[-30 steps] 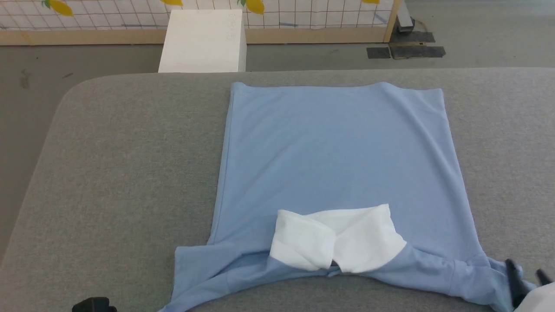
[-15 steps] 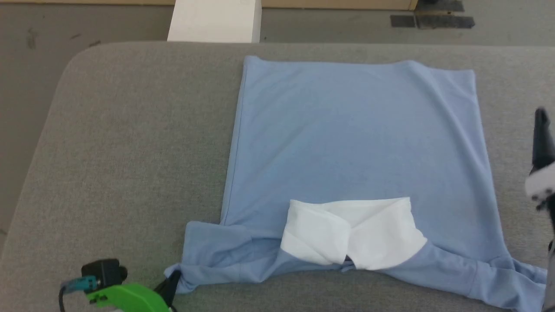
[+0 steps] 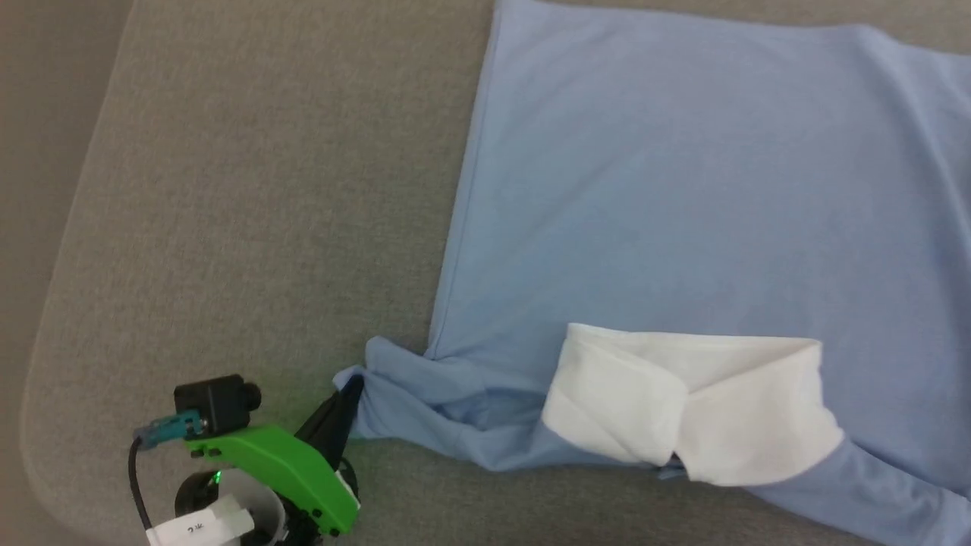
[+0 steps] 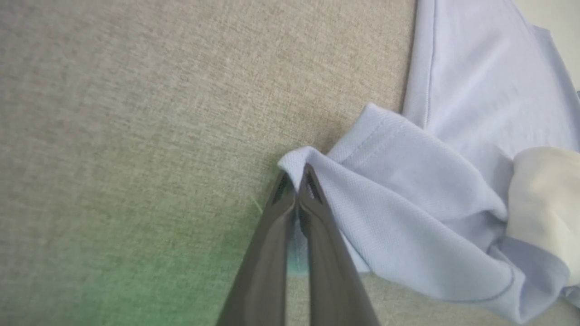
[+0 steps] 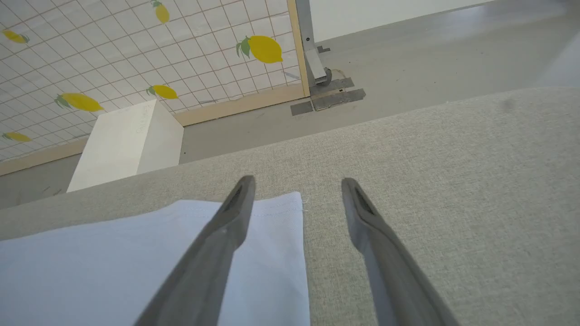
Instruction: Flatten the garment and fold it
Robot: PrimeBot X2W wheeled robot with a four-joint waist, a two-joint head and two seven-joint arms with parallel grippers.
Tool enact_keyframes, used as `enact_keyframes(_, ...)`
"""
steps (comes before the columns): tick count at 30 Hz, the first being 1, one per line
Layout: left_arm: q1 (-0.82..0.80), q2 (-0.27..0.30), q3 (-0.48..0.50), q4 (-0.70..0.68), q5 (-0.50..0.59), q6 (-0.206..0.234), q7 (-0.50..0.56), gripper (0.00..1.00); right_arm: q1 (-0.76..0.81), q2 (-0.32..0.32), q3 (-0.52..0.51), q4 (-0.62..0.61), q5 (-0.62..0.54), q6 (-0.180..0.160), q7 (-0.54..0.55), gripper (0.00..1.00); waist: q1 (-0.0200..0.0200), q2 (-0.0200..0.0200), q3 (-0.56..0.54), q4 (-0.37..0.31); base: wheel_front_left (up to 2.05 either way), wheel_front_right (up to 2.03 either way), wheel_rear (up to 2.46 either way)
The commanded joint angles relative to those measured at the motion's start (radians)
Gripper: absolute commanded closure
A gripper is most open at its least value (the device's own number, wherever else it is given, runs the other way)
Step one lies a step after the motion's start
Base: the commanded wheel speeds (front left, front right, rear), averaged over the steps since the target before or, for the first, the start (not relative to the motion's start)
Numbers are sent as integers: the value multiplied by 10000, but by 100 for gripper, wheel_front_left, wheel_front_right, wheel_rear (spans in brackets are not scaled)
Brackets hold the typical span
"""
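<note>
Sleeve edge of the garment (image 4: 408,203) sits pinched in the left hand (image 4: 297,174); the right hand (image 5: 297,182) gapes wide.

Your head view has soft, even light with only thin shadows under the bunched sleeve and collar of the garment (image 3: 683,189) at the lower middle, and the whole frame looks slightly smeared. In your left wrist view a green glow tints the desk (image 4: 113,280) at the lower left, and the left gripper (image 4: 297,174) blurs toward the bottom edge. Your right wrist view is brightest, with pale glare on the floor (image 5: 453,40) at the upper right, a slightly bowed desk edge, and the right gripper (image 5: 297,183) soft low down.
</note>
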Motion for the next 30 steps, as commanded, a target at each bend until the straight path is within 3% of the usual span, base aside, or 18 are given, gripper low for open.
enact_keyframes(1,-226,-84,-42,-22,170,-41,-49,100,-374,-65,-152,101,-280,-13,309,0,-1,0,1076,913,0,0,0)
enact_keyframes(10,-561,-364,-279,-116,363,-68,-149,100,-1428,119,-1402,0,-2557,-13,3270,0,-1,0,1795,1299,0,0,0)
enact_keyframes(11,-566,-377,-289,-114,367,-71,-158,100,-1439,181,-1486,-107,-2737,-13,3566,11,-1,0,1815,1303,0,0,0)
enact_keyframes(12,-571,-390,-297,-107,370,-75,-172,100,-1425,266,-1519,-267,-2924,-13,3907,51,-1,0,1831,1302,0,0,0)
enact_keyframes(13,-571,-398,-298,-98,367,-77,-180,100,-1397,323,-1514,-415,-3039,-13,4135,60,-1,0,1839,1294,0,0,0)
enact_keyframes(14,-568,-406,-297,-83,360,-80,-191,100,-1341,370,-1484,-590,-3143,-13,4386,100,-1,0,1839,1279,0,0,0)
enact_keyframes(17,-553,-431,-281,-35,303,-104,-209,100,-1084,403,-1307,-1027,-3258,-13,4799,100,-1,0,1783,1201,0,0,0)
enact_keyframes(21,-542,-450,-254,62,240,-154,-248,100,-572,257,-956,-1596,-2918,-13,3990,100,-1,0,1513,1056,0,0,0)
enact_keyframes(26,-381,-382,-233,251,205,-109,-252,100,681,-182,-303,-1914,-1913,-13,487,100,-1,0,724,752,0,0,0)
enact_keyframes(30,-36,-241,-177,326,126,-11,-235,100,2144,-61,-455,-2051,-1255,-13,-2108,100,-1,0,-242,338,0,0,0)
